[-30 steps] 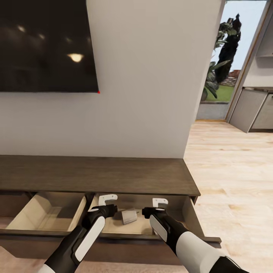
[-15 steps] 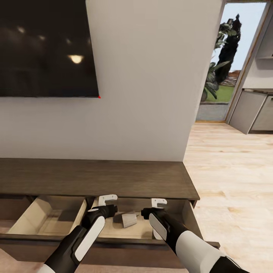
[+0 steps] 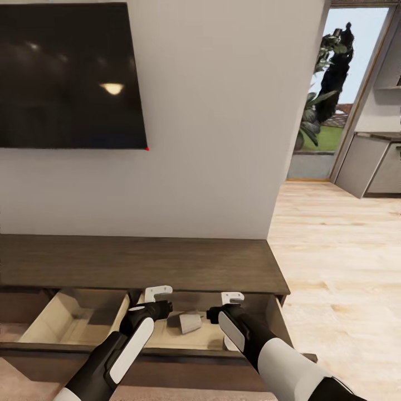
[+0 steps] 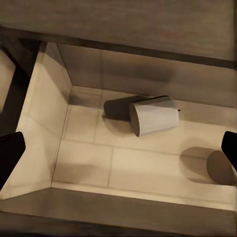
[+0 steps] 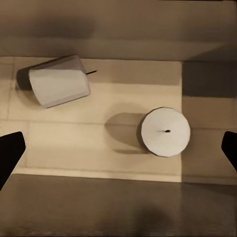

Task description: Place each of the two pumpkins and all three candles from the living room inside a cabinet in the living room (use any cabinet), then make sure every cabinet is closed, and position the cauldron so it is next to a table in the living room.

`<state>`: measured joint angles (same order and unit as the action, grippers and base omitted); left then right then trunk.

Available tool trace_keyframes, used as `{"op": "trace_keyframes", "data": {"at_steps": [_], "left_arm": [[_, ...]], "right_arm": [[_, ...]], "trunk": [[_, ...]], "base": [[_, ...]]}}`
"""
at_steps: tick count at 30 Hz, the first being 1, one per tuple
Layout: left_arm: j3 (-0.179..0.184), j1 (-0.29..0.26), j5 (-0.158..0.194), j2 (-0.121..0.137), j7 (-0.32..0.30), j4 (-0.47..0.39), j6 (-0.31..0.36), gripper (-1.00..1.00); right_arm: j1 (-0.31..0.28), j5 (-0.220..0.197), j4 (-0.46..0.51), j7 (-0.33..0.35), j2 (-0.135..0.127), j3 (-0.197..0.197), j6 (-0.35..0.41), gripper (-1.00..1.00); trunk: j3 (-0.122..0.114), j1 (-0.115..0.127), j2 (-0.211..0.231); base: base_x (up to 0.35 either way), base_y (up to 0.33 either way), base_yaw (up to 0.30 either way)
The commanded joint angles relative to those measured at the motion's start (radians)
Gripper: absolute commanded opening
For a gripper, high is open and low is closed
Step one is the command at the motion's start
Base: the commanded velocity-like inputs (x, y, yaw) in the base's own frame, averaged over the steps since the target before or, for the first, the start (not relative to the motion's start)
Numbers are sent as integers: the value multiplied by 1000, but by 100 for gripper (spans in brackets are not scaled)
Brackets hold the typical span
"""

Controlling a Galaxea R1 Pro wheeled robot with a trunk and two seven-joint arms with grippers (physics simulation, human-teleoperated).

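Note:
The long dark-brown cabinet [image 3: 145, 262] stands against the wall with two drawers pulled open. In the right drawer [image 3: 167, 334] a grey-white candle [image 3: 190, 322] lies on its side. The wrist views show this tipped candle [image 4: 154, 116] [image 5: 59, 81] and a second candle standing upright [image 5: 165, 132] on the beige drawer floor. My left gripper [image 3: 159, 298] [image 4: 118, 150] and right gripper [image 3: 231, 301] [image 5: 118, 150] both hang open and empty above this drawer. The pumpkins are out of view.
The left drawer [image 3: 72, 323] is open, with nothing showing inside. A dark TV screen [image 3: 67, 78] hangs on the wall above the cabinet. To the right, pale wood floor [image 3: 334, 250] leads to a doorway with plants and grey kitchen cupboards [image 3: 367, 167].
The whole picture has slid down a little, so the camera has moved. Both grippers stay open over the right drawer, and the candles have not moved.

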<state>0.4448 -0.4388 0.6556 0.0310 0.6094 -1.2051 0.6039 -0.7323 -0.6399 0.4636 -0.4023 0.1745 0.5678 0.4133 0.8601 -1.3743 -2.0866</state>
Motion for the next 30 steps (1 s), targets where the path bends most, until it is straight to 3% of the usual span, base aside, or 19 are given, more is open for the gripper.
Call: {"op": "trace_keyframes", "data": {"at_steps": [1, 16, 30], "left_arm": [[3, -1, 10, 1, 11, -1, 0, 100], [5, -1, 10, 1, 12, -2, 0, 100], [5, -1, 10, 0, 12, -1, 0, 100]], "right_arm": [[-1, -6, 1, -7, 0, 4, 5, 100], [-1, -7, 29, 1, 0, 1, 6, 100], [-1, -7, 31, 3, 0, 1, 3, 100]], "trunk": [[-2, 4, 7], [-49, 62, 112], [-93, 116, 210]], "base": [[-125, 0, 0], [-98, 0, 0], [-305, 0, 0]]}}
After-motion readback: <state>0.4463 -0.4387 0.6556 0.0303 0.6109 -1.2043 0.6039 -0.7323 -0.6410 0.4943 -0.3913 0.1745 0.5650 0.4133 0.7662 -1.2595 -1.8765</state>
